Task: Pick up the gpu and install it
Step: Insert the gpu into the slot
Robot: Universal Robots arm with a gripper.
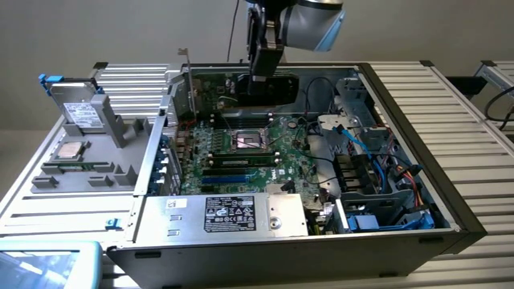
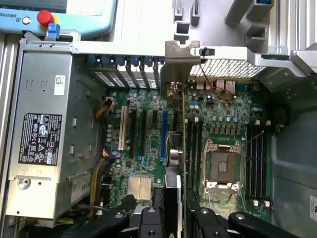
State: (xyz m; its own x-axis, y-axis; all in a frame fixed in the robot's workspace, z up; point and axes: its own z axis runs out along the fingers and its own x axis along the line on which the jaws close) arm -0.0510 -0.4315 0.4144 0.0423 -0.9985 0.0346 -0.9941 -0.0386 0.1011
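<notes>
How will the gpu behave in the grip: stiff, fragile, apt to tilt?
Probably stiff: the gpu hangs straight, edge-on, without sagging. Possibly apt to tilt, since the end effector grips only one edge. Likely fragile: it is a thin board with a bracket.

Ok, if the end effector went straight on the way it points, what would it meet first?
The gpu in the end effector would meet the motherboard first, seemingly near the blue slot; depth is unclear.

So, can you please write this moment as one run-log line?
gripper: shut on gpu | gpu: on edge over motherboard, inside case | seated: cannot tell
</notes>
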